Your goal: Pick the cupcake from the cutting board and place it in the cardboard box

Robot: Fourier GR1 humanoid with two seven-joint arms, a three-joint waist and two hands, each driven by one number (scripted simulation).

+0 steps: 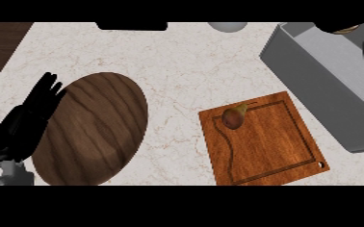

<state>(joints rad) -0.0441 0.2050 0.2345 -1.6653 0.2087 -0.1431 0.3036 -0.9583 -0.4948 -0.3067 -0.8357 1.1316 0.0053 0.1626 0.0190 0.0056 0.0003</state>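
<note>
Head view: left hand [28, 120] at left edge, fingers [47, 89] straight, holding nothing. Right hand unseen. Cupcake [233, 117] on board [274, 144], well right of fingers; box [313, 77] beyond. Risk: reach across oval wooden board [96, 130] tips cupcake.

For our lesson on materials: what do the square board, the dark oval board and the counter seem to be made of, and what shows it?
Square cutting board: reddish-brown wood, smooth finish; grain lines and a routed groove show. Oval board: darker wood, curved grain bands. Counter: pale stone, probably marble, with faint veining.
</note>
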